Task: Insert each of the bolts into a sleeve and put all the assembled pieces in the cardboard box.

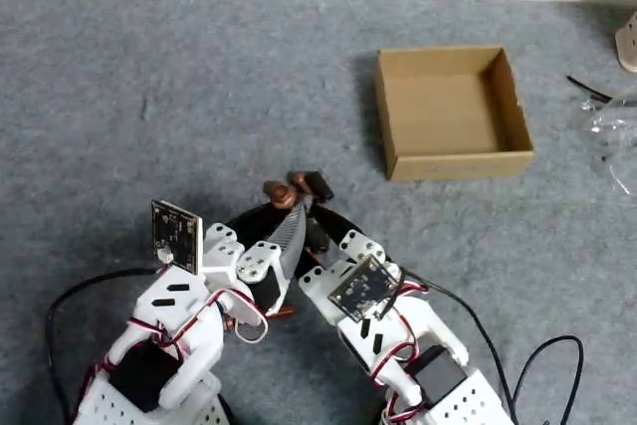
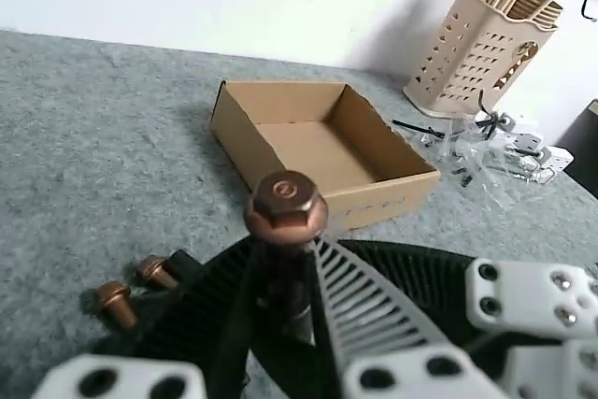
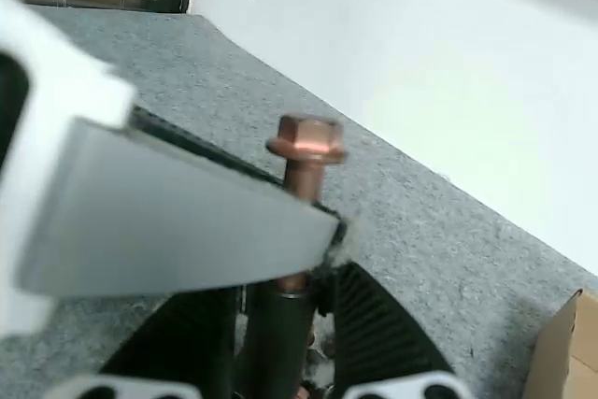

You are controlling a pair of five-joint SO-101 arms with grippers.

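left fingers (image 2: pixel 360 298) clamped on copper hex-head bolt (image 2: pixel 285 203) | right fingers (image 3: pixel 376 335) clamped on black cylindrical sleeve (image 3: pixel 276 335) | open brown cardboard box (image 1: pixel 454 164) apart

Bench: grey felt-like cover (image 1: pixel 199 77), running back to a white wall.
Cardboard box (image 1: pixel 458 164): sitting on the bench right of centre, open side up.
Bolts (image 2: pixel 114 298): two copper-coloured ones lying side by side, and there's a short black piece (image 1: pixel 318 184) just beside them.
Far right: clear plastic bags (image 2: pixel 486 151) of small parts, with a beige perforated holder (image 2: pixel 481 44) of sticks standing behind.
Near edge: black cables (image 1: pixel 528 365) trailing across the cover.
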